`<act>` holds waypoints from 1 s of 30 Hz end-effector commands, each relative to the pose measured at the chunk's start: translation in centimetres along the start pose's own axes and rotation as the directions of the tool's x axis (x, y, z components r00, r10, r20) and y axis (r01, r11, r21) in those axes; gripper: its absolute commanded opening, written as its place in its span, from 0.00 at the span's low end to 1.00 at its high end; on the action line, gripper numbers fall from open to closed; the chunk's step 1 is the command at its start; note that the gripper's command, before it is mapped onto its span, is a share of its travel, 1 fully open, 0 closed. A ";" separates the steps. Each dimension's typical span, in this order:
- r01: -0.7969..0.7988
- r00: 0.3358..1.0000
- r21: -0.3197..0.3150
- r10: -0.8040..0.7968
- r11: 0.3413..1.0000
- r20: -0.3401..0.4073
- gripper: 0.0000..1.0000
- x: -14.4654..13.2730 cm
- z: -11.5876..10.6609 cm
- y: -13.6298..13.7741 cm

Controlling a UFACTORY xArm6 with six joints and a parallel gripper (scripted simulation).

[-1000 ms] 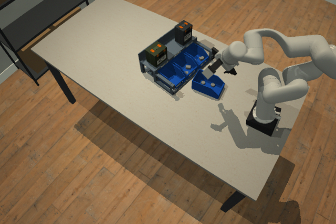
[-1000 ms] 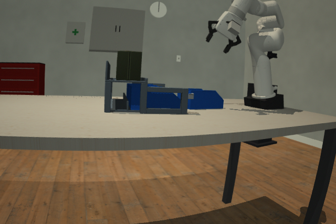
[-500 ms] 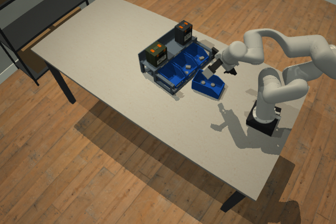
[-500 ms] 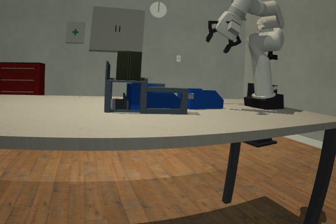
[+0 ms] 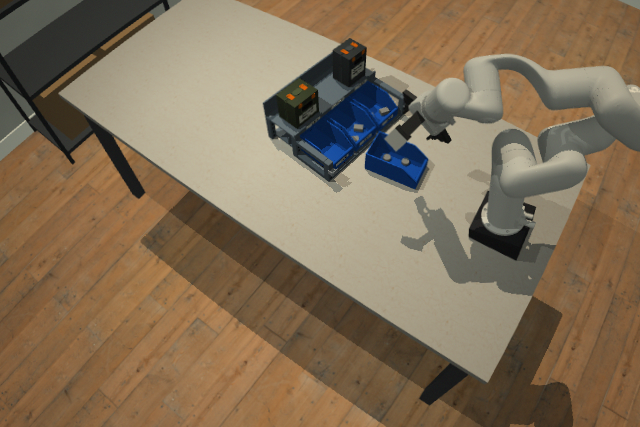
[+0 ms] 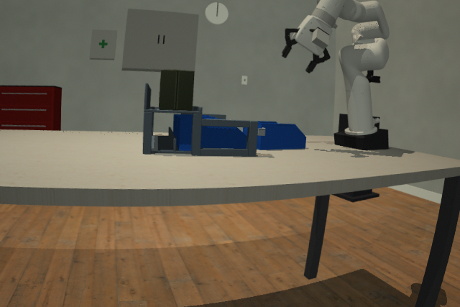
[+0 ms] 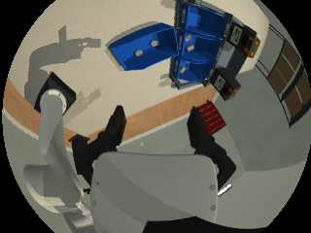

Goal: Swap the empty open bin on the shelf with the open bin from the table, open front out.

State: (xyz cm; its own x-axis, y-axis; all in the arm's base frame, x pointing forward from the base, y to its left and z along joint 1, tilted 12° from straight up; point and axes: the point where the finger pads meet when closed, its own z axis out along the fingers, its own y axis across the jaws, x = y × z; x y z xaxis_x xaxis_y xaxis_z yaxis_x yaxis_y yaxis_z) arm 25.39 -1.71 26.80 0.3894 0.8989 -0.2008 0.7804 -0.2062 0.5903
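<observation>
The shelf (image 5: 330, 91) (image 6: 196, 132) holds three blue bins side by side. The empty bin (image 5: 330, 149) (image 6: 223, 137) (image 7: 204, 18) is in the end place nearest the top camera. The middle bin (image 5: 345, 116) (image 7: 204, 45) and the far bin (image 5: 373, 96) (image 7: 196, 72) hold grey parts. The open bin (image 5: 388, 169) (image 6: 282, 136) (image 7: 130, 59) with two round grey parts showing stands on the table in front of the shelf, askew; whether it touches the shelf I cannot tell. My gripper (image 6: 297, 61) (image 7: 156, 114) is open and empty, high above the table and clear of all bins.
An olive box (image 5: 297, 102) (image 6: 176, 90) (image 7: 241, 38) and a dark box (image 5: 348, 63) (image 7: 224, 83) stand on the shelf's upper board, behind the bins. The robot's black base (image 5: 498, 236) stands on the table (image 5: 232, 127) beyond the table bin.
</observation>
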 end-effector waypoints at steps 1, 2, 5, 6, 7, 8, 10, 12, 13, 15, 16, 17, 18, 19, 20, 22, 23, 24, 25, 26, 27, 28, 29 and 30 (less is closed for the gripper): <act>0.003 1.000 0.000 -0.003 1.000 -0.002 1.00 0.0 -0.1 0.1; 0.006 1.000 0.001 -0.006 1.000 -0.002 1.00 0.0 -0.1 0.1; 0.015 1.000 0.004 -0.015 1.000 -0.002 1.00 0.0 -0.1 0.1; 0.018 1.000 0.005 -0.018 1.000 -0.002 1.00 0.0 -0.1 0.1; 0.022 1.000 0.006 -0.022 1.000 -0.002 1.00 0.0 -0.1 0.1; 0.027 1.000 0.008 -0.027 1.000 -0.003 1.00 0.0 -0.1 0.1; 0.036 0.999 0.011 -0.036 0.999 -0.003 1.00 0.0 -0.1 0.2; 0.048 0.999 0.015 -0.047 0.999 -0.004 1.00 0.0 -0.1 0.2; 0.054 0.999 0.017 -0.054 0.998 -0.004 1.00 0.1 -0.1 0.2; 0.067 0.998 0.022 -0.067 0.998 -0.005 1.00 0.1 -0.1 0.2; 0.074 0.997 0.024 -0.074 0.997 -0.005 1.00 0.1 -0.1 0.2; 0.074 0.997 0.024 -0.074 0.997 -0.005 1.00 0.1 -0.1 0.2; 0.074 0.997 0.024 -0.074 0.997 -0.005 1.00 0.1 -0.1 0.2; 0.082 0.997 0.027 -0.082 0.996 -0.006 1.00 0.1 -0.1 0.2; 0.090 0.996 0.030 -0.090 0.996 -0.007 1.00 0.1 -0.1 0.3; 0.107 0.994 0.036 -0.106 0.994 -0.009 1.00 0.1 -0.1 0.3; 0.116 0.993 0.039 -0.115 0.993 -0.010 1.00 0.1 -0.1 0.3; 0.125 0.992 0.042 -0.125 0.991 -0.011 1.00 0.1 -0.1 0.3; 0.135 0.991 0.045 -0.135 0.990 -0.012 1.00 0.1 -0.1 0.4; 0.145 0.989 0.049 -0.145 0.988 -0.013 1.00 0.2 -0.1 0.4; 0.156 0.988 0.052 -0.155 0.986 -0.015 1.00 0.2 -0.1 0.4; 0.166 0.986 0.056 -0.166 0.984 -0.017 1.00 0.2 -0.1 0.4; 0.178 0.984 0.059 -0.177 0.982 -0.019 1.00 0.2 -0.1 0.4; 0.189 0.982 0.063 -0.188 0.980 -0.021 1.00 0.2 -0.1 0.5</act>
State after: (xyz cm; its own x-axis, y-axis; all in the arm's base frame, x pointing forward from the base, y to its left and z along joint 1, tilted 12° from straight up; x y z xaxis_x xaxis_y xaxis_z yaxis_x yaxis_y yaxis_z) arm 25.67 -1.63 26.92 0.2661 0.9234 -0.2765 0.8522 -0.0913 0.5152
